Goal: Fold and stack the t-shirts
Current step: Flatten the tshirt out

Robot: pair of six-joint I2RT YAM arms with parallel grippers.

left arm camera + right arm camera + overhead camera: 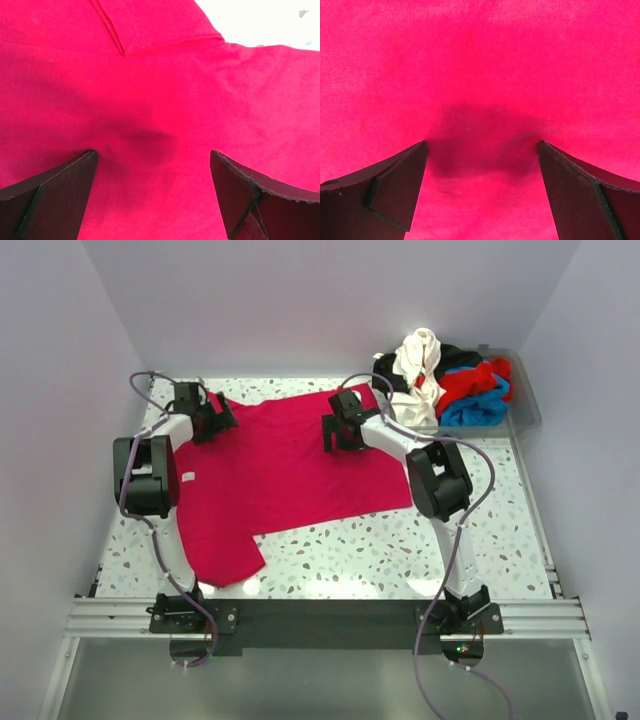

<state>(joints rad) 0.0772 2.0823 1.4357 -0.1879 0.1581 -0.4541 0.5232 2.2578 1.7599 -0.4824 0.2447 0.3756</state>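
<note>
A red t-shirt (270,475) lies spread flat on the speckled table (400,550). My left gripper (222,420) is open at the shirt's far left corner, its fingertips pressed on the cloth (150,135) just below a folded hem (150,30). My right gripper (330,430) is open near the shirt's far right edge, its fingertips resting on the red cloth (480,75) with a shadow between them. Neither gripper holds cloth between its fingers.
A clear bin (520,390) at the far right holds a heap of shirts, white (420,370), black, red (475,380) and blue (475,412). White walls close in the left, far and right sides.
</note>
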